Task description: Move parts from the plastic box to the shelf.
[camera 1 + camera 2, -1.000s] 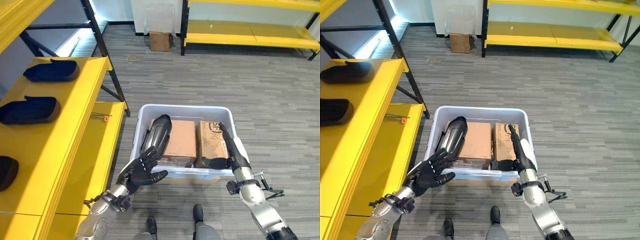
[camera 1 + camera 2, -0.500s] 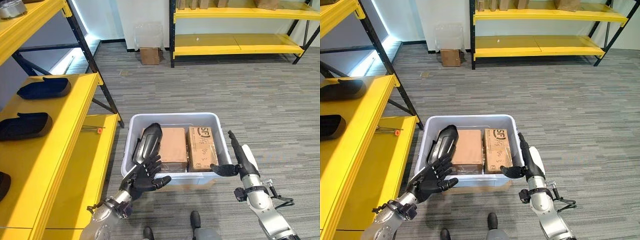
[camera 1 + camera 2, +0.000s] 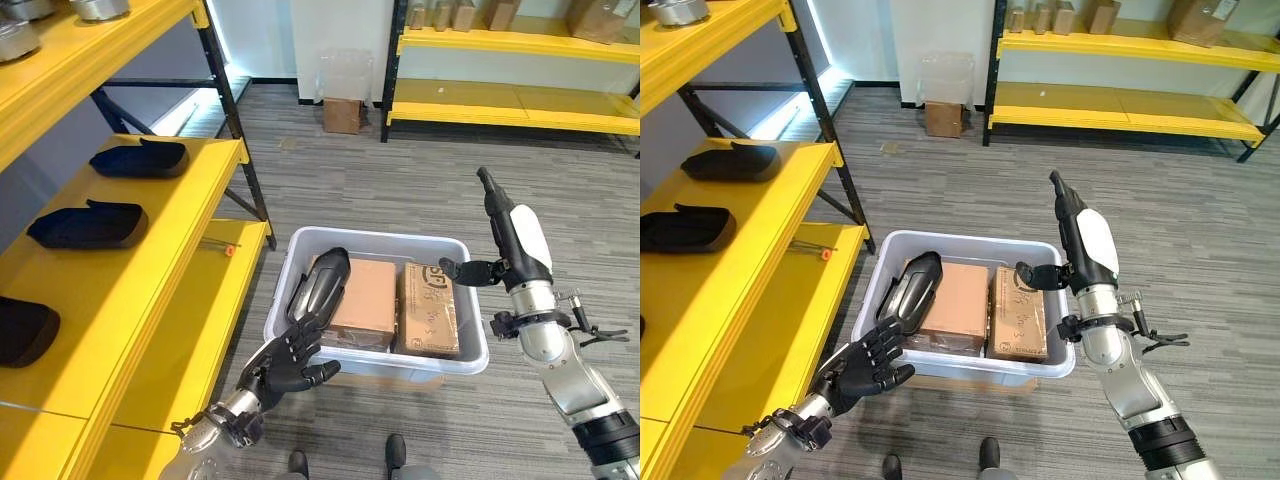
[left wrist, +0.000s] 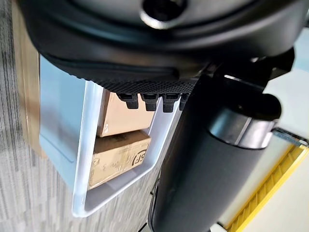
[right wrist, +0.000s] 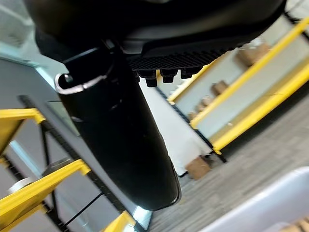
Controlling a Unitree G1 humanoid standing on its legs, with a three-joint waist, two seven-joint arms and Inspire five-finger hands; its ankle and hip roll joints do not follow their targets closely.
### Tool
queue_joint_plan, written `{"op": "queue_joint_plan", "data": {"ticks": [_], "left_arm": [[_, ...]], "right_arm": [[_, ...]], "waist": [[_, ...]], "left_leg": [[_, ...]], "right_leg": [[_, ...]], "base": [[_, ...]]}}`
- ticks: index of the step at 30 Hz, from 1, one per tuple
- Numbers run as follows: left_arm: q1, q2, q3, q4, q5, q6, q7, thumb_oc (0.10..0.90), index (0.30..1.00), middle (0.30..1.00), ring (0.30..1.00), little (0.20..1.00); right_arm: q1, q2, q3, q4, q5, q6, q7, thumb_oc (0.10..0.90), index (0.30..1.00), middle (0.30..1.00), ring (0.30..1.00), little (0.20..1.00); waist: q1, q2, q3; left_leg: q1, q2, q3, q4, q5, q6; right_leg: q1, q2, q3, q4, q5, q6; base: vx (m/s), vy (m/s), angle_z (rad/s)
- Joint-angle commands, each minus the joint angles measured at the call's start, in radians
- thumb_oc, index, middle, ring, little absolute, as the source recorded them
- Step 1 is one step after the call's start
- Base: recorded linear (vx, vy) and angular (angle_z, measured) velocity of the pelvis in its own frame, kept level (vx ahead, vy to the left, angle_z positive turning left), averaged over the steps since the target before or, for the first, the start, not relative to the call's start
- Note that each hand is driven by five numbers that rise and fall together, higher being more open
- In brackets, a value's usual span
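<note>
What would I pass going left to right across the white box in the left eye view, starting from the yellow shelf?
Yellow shelf → black part leaning at the plastic box's left end → first cardboard box → second cardboard box → right hand, raised beyond the box's right side.

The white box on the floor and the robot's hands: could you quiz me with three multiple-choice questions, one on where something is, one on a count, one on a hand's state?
1. Where is the black curved part?
A. at the plastic box's left side
B. on the floor
C. in the right hand

2. How many cardboard cartons lie in the box?
A. none
B. two
C. five

3. The right hand is:
A. gripping a carton
B. raised with fingers straight, holding nothing
C. resting on the shelf

Answers: 1 A, it leans there beside the left carton. 2 B, the right carton completes the pair. 3 B, it is lifted above the box.
</note>
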Motion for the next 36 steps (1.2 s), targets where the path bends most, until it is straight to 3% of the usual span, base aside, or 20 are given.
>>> {"op": "queue_joint_plan", "data": {"ticks": [1,5,6,7,10,16,18,26,30,36], "left_arm": [[-0.060,0.040,0.013,-0.098,-0.068,-0.074,-0.044,0.900,1.000,1.000,1.000,1.000],[-0.052,0.054,0.012,-0.108,-0.078,-0.058,-0.057,0.900,1.000,1.000,1.000,1.000],[-0.070,0.077,-0.018,-0.096,-0.095,-0.044,-0.068,0.900,1.000,1.000,1.000,1.000],[-0.071,0.079,-0.025,-0.097,-0.102,-0.039,-0.076,0.900,1.000,1.000,1.000,1.000],[-0.093,0.101,-0.043,-0.126,-0.134,0.002,-0.033,0.900,1.000,1.000,1.000,1.000],[-0.125,0.149,-0.033,-0.117,-0.132,-0.007,-0.075,0.900,1.000,1.000,1.000,1.000],[-0.132,0.176,-0.038,-0.128,-0.084,-0.016,-0.101,0.900,1.000,1.000,1.000,1.000],[-0.146,0.215,-0.035,-0.171,-0.122,-0.029,-0.072,0.900,1.000,1.000,1.000,1.000],[-0.141,0.231,-0.030,-0.199,-0.115,-0.020,-0.071,0.900,1.000,1.000,1.000,1.000],[-0.144,0.239,-0.036,-0.200,-0.107,-0.041,-0.077,0.900,1.000,1.000,1.000,1.000]], "right_arm": [[-0.177,-0.067,-0.033,-0.076,-0.081,-0.090,-0.010,0.900,1.000,1.000,1.000,1.000],[-0.233,-0.108,0.004,-0.077,-0.153,-0.079,0.027,0.900,1.000,1.000,1.000,1.000],[-0.365,-0.140,0.113,0.011,-0.228,-0.067,0.038,0.900,1.000,1.000,1.000,1.000],[-0.386,-0.146,0.142,0.052,-0.246,-0.082,0.046,0.900,1.000,1.000,1.000,1.000],[-0.430,-0.170,0.205,0.134,-0.302,-0.095,0.026,0.900,1.000,1.000,1.000,1.000],[-0.605,-0.215,0.325,0.279,-0.339,-0.123,0.024,0.900,1.000,1.000,1.000,1.000],[-0.651,-0.240,0.366,0.301,-0.315,-0.103,0.020,0.900,1.000,1.000,1.000,1.000],[-0.719,-0.270,0.412,0.356,-0.317,-0.097,0.004,0.900,1.000,1.000,1.000,1.000],[-0.733,-0.276,0.422,0.353,-0.306,-0.060,-0.002,0.900,1.000,1.000,1.000,1.000],[-0.748,-0.278,0.430,0.380,-0.319,-0.061,-0.017,0.900,1.000,1.000,1.000,1.000]], "waist": [[0.032,-0.027,-0.063],[0.056,-0.028,-0.068],[0.089,-0.030,-0.049],[0.096,-0.026,-0.041],[0.127,-0.008,0.009],[0.177,0.034,0.128],[0.191,0.047,0.167],[0.203,0.089,0.244],[0.203,0.101,0.271],[0.198,0.108,0.300]], "left_leg": [[0.015,0.013,0.016,0.013,-0.071,0.011],[0.013,0.013,-0.006,0.010,-0.064,0.008],[-0.026,0.011,-0.044,0.043,-0.056,0.002],[-0.035,0.012,-0.056,0.054,-0.054,0.001],[-0.105,0.006,-0.101,0.092,-0.039,0.003],[-0.221,-0.011,-0.149,0.154,-0.013,0.005],[-0.259,-0.017,-0.165,0.172,-0.005,0.010],[-0.340,-0.035,-0.190,0.194,0.013,0.013],[-0.369,-0.036,-0.187,0.192,0.024,0.015],[-0.402,-0.034,-0.180,0.206,0.029,0.018]], "right_leg": [[0.057,-0.046,-0.030,0.030,-0.092,0.031],[0.070,-0.044,-0.050,0.036,-0.103,0.026],[0.061,-0.043,-0.072,0.078,-0.130,0.015],[0.061,-0.043,-0.079,0.091,-0.139,0.011],[0.017,-0.049,-0.105,0.158,-0.165,0.001],[-0.065,-0.052,-0.131,0.251,-0.201,-0.021],[-0.094,-0.052,-0.132,0.290,-0.219,-0.029],[-0.153,-0.052,-0.130,0.352,-0.254,-0.043],[-0.191,-0.045,-0.125,0.364,-0.254,-0.048],[-0.238,-0.038,-0.116,0.388,-0.255,-0.054]], "base": [[0.12,-0.021,0.27],[0.13,-0.029,0.23],[0.16,-0.046,0.35],[0.12,-0.043,0.52],[-0.04,-0.028,0.69],[-0.18,-0.045,0.25],[-0.13,-0.085,0.09],[-0.09,-0.033,0.05],[-0.10,-0.038,0.02],[-0.06,-0.031,-0.01]]}}
